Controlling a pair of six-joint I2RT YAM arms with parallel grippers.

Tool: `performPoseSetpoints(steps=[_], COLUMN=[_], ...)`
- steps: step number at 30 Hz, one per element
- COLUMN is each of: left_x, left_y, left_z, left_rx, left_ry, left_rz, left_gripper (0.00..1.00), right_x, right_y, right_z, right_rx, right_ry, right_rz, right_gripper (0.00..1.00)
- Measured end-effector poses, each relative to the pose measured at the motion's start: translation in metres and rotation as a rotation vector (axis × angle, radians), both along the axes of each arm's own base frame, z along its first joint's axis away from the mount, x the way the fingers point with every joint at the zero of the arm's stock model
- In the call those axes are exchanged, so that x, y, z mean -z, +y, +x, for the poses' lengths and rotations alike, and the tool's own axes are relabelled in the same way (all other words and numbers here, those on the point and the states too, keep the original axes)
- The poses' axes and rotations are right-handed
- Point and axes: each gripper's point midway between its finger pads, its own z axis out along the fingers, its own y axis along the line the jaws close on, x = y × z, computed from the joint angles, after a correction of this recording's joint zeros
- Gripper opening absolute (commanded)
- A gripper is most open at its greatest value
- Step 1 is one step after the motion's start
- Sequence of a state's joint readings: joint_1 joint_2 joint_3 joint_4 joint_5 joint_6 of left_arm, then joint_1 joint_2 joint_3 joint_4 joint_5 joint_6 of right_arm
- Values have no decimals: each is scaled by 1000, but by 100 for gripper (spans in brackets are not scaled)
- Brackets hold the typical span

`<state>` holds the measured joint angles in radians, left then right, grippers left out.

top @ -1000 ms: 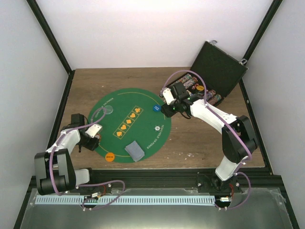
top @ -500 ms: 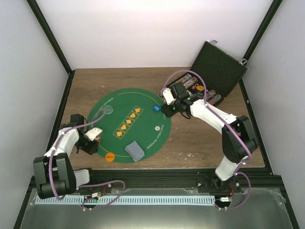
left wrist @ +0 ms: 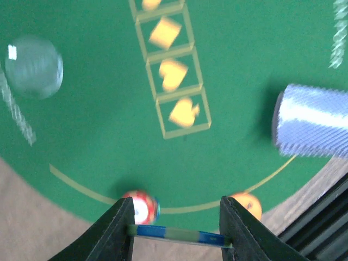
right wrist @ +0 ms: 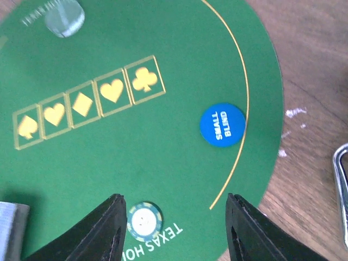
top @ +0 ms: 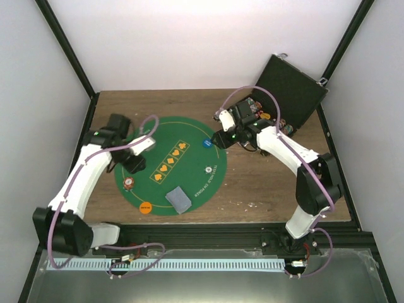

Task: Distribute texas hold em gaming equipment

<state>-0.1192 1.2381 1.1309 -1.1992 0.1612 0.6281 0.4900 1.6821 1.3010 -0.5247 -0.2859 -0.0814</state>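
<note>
Poker chips [top: 287, 130], racked in open black case [top: 291, 85]

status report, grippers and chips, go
left gripper shut on blue-striped chip above green mat. right gripper open, empty, over mat edge. nothing blocking.

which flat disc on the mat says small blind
The blue disc, lettered SMALL BLIND in white, by the green mat's far-right rim. The orange disc lies at its near rim.
</note>
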Motion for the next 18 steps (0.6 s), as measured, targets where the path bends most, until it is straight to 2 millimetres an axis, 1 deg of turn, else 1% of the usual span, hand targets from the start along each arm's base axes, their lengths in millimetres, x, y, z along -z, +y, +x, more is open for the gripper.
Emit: performPoseSetpoints(steps=[3, 5, 9, 12, 14, 18], left_x=[-20, -29, -51, -67, -66, -43], left_y=[-43, -70, -121, -150, -160, -170], left_z=[24, 36, 43, 50, 51, 47], left_rx=[116, 183, 299, 346, 361, 389], left_ry=[-22, -37, -37, -44, -44, -24], left_rz=[-17, -51, -172, -247, -250, -167], left_gripper=[2, 2, 2, 2, 2, 1], right_x=[-17, -29, -52, -68, -73, -81], right_y=[0, -3, 3, 20, 29, 41], right_z=[4, 7, 8, -2, -13, -30], right_rx=[6, 16, 3, -63, -103, -172], right_ry=[36, 78, 157, 223, 269, 336], right_rz=[118, 225, 426, 555, 608, 668], right_gripper=[51, 51, 49, 50, 51, 52])
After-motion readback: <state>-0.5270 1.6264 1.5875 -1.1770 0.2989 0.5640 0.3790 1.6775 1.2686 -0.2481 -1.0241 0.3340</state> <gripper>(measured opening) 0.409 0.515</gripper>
